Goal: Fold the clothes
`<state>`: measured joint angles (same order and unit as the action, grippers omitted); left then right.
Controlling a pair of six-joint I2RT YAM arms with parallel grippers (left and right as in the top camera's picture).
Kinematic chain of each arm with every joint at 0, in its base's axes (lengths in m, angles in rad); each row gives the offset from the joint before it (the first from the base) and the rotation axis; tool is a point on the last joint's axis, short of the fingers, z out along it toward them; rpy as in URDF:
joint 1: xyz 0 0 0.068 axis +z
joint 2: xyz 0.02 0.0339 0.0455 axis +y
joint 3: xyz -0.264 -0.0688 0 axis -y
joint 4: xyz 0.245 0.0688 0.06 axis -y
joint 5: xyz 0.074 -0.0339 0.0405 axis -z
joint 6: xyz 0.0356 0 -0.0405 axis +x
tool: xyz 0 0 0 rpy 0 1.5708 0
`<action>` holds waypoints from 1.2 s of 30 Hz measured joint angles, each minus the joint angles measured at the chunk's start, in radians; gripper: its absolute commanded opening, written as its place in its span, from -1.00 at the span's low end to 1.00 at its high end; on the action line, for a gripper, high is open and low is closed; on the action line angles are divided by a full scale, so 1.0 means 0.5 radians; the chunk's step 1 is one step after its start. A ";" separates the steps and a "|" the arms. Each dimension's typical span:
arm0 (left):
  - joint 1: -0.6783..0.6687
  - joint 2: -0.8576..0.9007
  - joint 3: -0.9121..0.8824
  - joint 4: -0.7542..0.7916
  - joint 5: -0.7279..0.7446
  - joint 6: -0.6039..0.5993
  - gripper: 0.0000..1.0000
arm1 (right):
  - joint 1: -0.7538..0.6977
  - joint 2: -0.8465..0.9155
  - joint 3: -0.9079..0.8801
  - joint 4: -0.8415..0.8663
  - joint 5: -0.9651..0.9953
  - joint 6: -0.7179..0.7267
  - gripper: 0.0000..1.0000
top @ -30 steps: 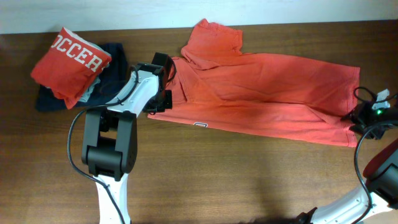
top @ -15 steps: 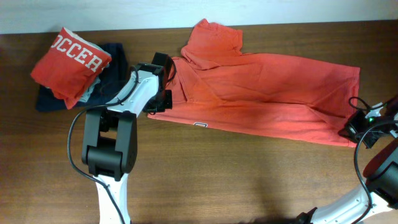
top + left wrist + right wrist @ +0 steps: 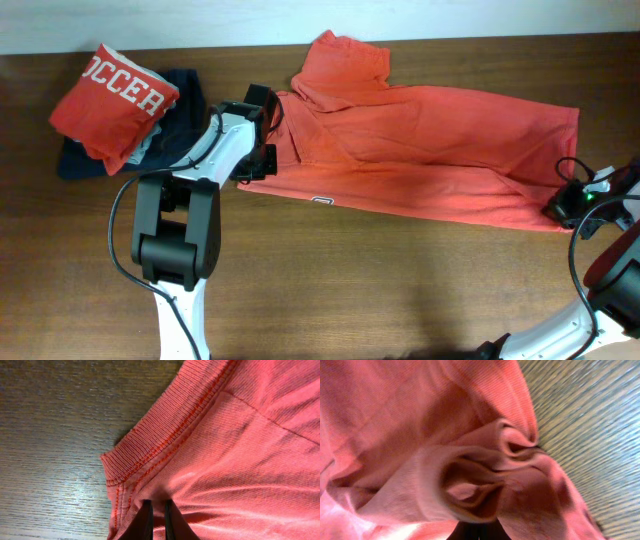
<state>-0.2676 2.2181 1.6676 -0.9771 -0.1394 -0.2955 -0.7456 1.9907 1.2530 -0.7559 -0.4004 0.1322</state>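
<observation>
Dark wood table (image 3: 350, 290), pale wall (image 3: 200, 20) along far edge

- Shirt (image 3: 420, 150), coral, lies as a long rumpled band across the far half, from mid-table to the right edge; one sleeve sticks up toward the far edge
- Left gripper (image 3: 155, 512): jaws almost together, thin pinch of shirt between them, just below the ribbed collar (image 3: 165, 440), at the band's left end
- Right gripper (image 3: 560, 207): at the band's near-right corner. Wrist view shows puckered cloth gathered onto it with the tips buried, so it reads as clamped on the shirt
- Step, as judged: both ends held, band laid out long
- Next move calls for the right gripper to let go and take a fresh hold, while the left stays put

Count: one spread shirt, one folded red top (image 3: 112, 98) at the far-left corner lying on one navy garment (image 3: 185, 100); two arms, two grippers
</observation>
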 measured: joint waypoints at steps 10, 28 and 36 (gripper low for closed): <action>0.000 0.000 0.000 0.000 0.000 0.000 -0.79 | 0.000 0.004 0.064 -0.013 -0.041 0.001 -0.92; 0.000 0.000 0.000 -0.002 0.000 0.000 -0.79 | 0.000 0.009 0.071 0.639 -0.320 0.012 -0.53; 0.000 0.000 0.000 -0.002 -0.001 0.000 -0.79 | -0.082 0.014 0.232 0.331 -0.589 0.016 -0.52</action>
<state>-0.2676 2.2181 1.6676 -0.9783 -0.1398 -0.2955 -0.7868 1.9980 1.3689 -0.5903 -0.6949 0.1402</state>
